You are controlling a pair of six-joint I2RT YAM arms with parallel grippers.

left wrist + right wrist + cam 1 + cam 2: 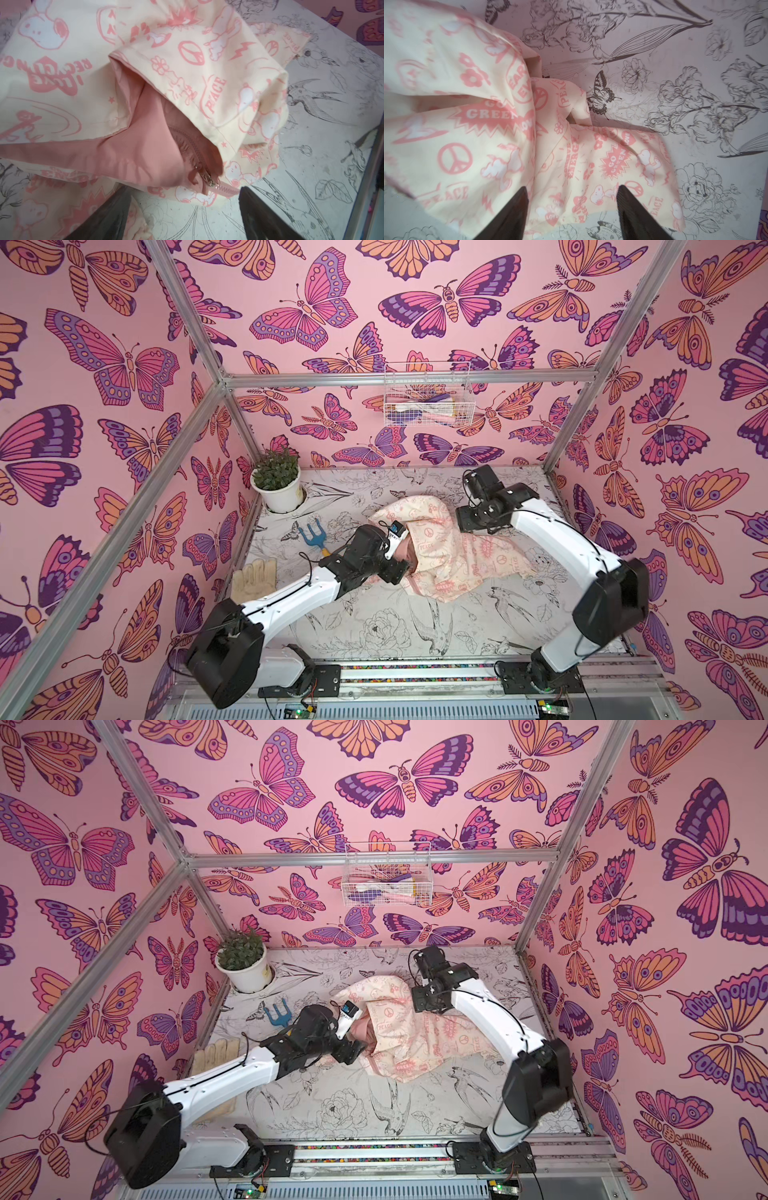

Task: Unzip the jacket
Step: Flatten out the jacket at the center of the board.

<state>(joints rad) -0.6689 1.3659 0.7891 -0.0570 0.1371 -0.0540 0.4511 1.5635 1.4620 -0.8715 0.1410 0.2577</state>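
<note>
The cream-pink printed jacket (453,549) (411,1031) lies crumpled in the middle of the table. In the left wrist view its pink lining (145,133) gapes open, and the silver zipper slider (205,176) sits at the fold's edge. A short run of closed pink teeth (227,190) leads away from the slider. My left gripper (185,193) (400,572) stands open just short of the slider, with nothing between its fingers. My right gripper (572,188) (469,524) hovers open over the jacket's (492,158) far side, holding no cloth.
A potted plant (277,485) stands in the back left corner. A blue garden fork (311,536) and a beige glove (254,578) lie left of the jacket. A wire basket (428,400) hangs on the back wall. Metal frame posts (582,406) edge the table.
</note>
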